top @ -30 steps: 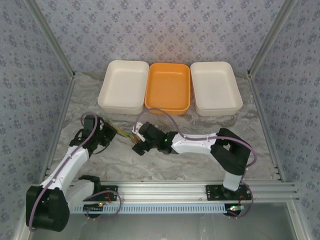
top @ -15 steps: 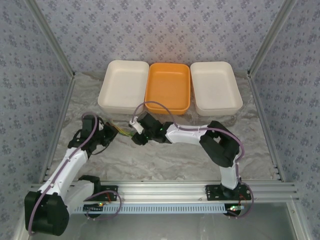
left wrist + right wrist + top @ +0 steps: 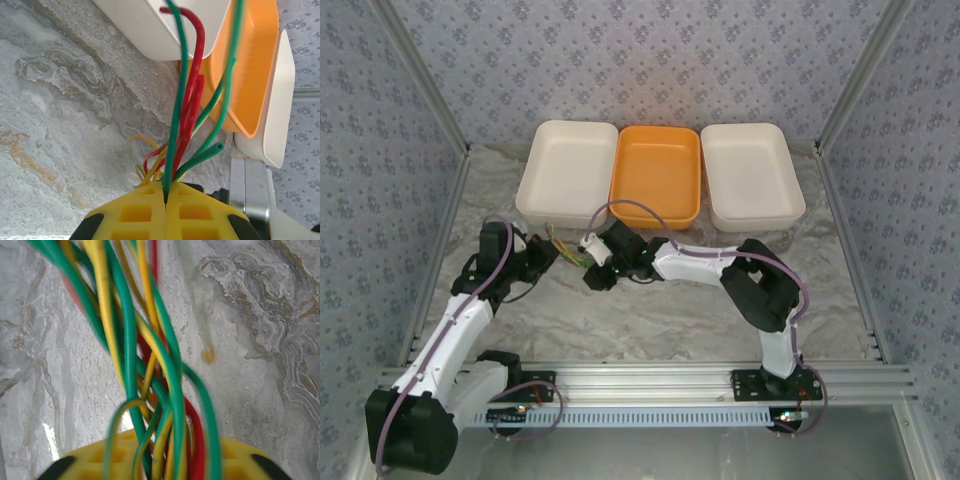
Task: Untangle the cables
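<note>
**Mia:** Grey, swirly table (image 3: 650, 320) with flowery walls around it. What sits on it?

**Tom:** Two arms. The left end effector (image 3: 542, 250) and the right end effector (image 3: 592, 272) are near each other. The cables (image 3: 566, 254) run between them.

**Mia:** Does the left one have them?

**Tom:** Yes. On the left wrist camera its yellow fingers (image 3: 135, 210) are pressed tight together. The cables come out of the crack between them, so it is clenched on the cables.

**Mia:** What colours are they?

**Tom:** Green, red and yellow. Just past the fingertips they fan out. One red cable bends over in a hook at its far end.

**Mia:** And the right one?

**Tom:** On the right wrist camera its yellow fingers (image 3: 237, 462) are closing on the same bunch. In front of those tips the cables twist over each other in a thick, messy rope above the table.

**Mia:** What else is there?

**Tom:** Three trays stand in a row, well beyond both end effectors. There is a white tray (image 3: 566, 170) on the left, an orange tray (image 3: 658, 175) in the middle and another white tray (image 3: 752, 175) on the right. The trays touch side by side.
</note>
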Robot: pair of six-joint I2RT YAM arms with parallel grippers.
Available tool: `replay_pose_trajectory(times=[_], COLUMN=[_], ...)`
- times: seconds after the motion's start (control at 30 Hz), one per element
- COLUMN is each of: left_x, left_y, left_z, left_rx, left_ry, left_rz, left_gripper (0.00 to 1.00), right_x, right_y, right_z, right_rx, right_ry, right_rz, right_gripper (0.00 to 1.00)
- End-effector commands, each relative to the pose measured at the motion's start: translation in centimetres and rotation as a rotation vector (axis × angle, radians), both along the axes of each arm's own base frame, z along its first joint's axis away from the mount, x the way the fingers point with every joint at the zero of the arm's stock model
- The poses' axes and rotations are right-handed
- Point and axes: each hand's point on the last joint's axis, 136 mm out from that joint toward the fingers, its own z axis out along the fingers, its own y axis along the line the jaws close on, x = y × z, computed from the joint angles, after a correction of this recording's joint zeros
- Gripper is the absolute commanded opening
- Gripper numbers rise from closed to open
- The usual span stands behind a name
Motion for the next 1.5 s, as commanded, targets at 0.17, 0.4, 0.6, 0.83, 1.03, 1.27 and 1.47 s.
replay_pose_trajectory(times=[0.17,0.4,0.6,0.83,1.03,1.27,1.47], left_x=[-0.9,-3.8,-3.1,-2.5,-3.2,-3.3,-2.4], left_y=[1.1,-1.1,-2.6,-1.1,-0.6,-2.7,-3.4], left_z=[4.1,4.0,1.0,0.0,0.9,0.4,-0.4], left_rx=[0.039,-0.065,-0.027,-0.007,-0.081,-0.058,-0.031], left_ry=[-0.080,-0.038,0.033,0.005,-0.044,-0.021,-0.025], left_rz=[0.038,0.126,0.139,0.232,0.261,0.160,0.141], left_gripper=[0.74,0.96,0.95,0.87,0.87,0.90,0.88], right_x=[0.6,1.2,0.1,-1.8,-2.2,-2.6,-3.8], right_y=[-1.2,-2.3,-1.5,-2.1,-2.7,-1.7,-0.8], right_z=[2.3,2.9,3.8,4.6,4.3,4.2,4.8], right_rx=[0.002,-0.113,-0.074,-0.001,0.011,0.015,0.037], right_ry=[-0.011,-0.189,-0.207,-0.153,-0.109,-0.090,-0.077], right_rz=[-0.067,-0.198,-0.234,-0.246,-0.239,-0.222,-0.184], right_gripper=[0.00,0.00,0.00,0.00,0.00,0.00,0.00])
